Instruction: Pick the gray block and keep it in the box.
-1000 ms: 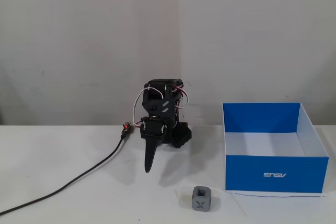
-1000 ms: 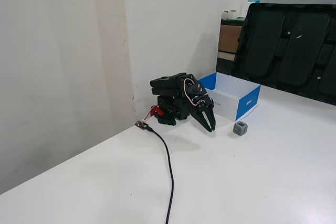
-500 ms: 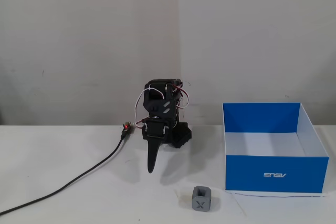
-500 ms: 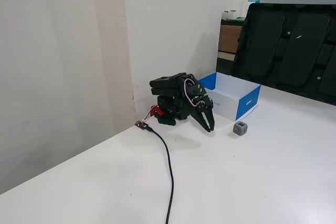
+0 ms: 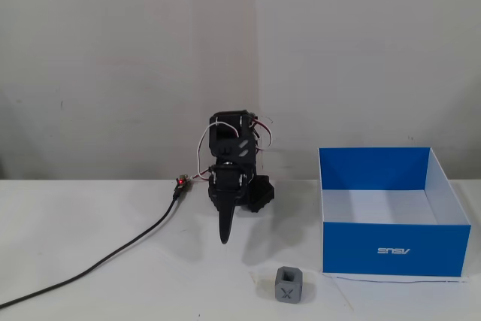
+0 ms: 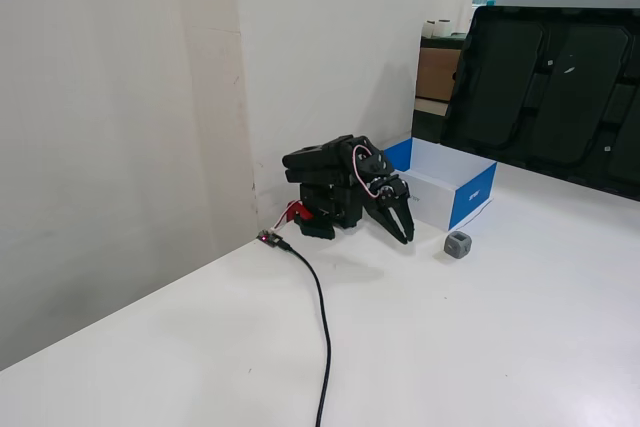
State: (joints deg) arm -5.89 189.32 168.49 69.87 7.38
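The gray block [image 5: 288, 285] sits on the white table near the front, its X-marked face toward the camera, just left of the box; it also shows in the other fixed view [image 6: 458, 244]. The box [image 5: 391, 249], blue-walled with a white inside and a white logo, stands at the right and looks empty; in the other fixed view [image 6: 472, 195] it lies behind the block. The black arm is folded low by the wall. My gripper [image 5: 224, 238] [image 6: 405, 237] points down at the table, shut and empty, left of and behind the block.
A black cable [image 5: 113, 257] runs from the arm's base to the front left of the table [image 6: 322, 327]. A wall stands right behind the arm. A large black panel [image 6: 545, 82] leans at the table's far side.
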